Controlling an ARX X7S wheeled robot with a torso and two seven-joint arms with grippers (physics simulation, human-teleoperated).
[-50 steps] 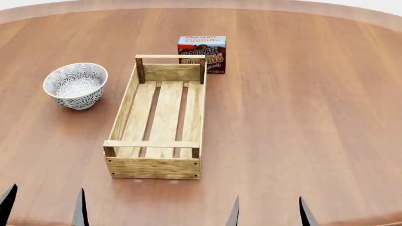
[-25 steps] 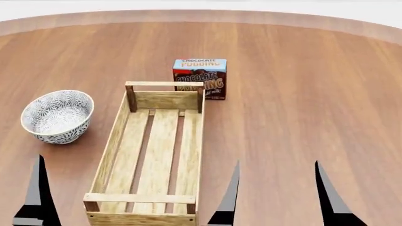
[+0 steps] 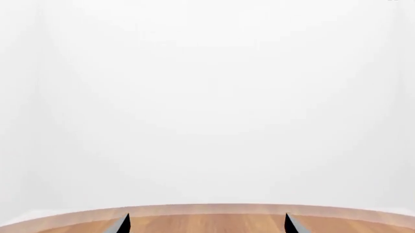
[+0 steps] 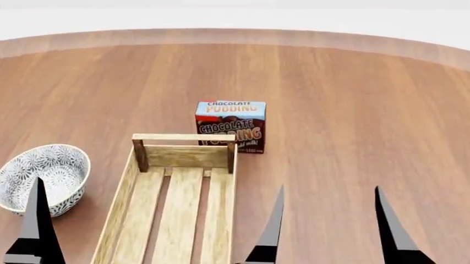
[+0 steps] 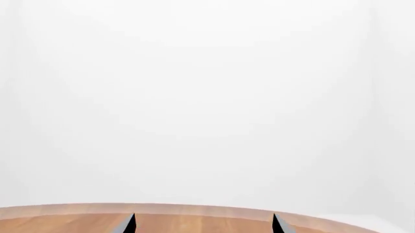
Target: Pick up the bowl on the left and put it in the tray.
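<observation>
So from the left wrist view there's not much to go on: just a strip of the wooden table (image 3: 207,223) at the edge of the frame, white background, and the two finger tips of the left gripper (image 3: 206,224) standing apart, so it's spread open and holding nothing. Head view is where the action is: the bowl (image 4: 43,177) sits on the table just beside the tray (image 4: 176,203), on its left and not touching it, with one left finger poking up in front of it. A pudding box (image 4: 230,125) stands right behind the tray's far end. The right gripper (image 4: 331,231) shows two tips well apart, open too. Right wrist view shows the same empty spread. Looks like we're only at the approach; the next move needs the left arm lowered over the bowl's rim.
</observation>
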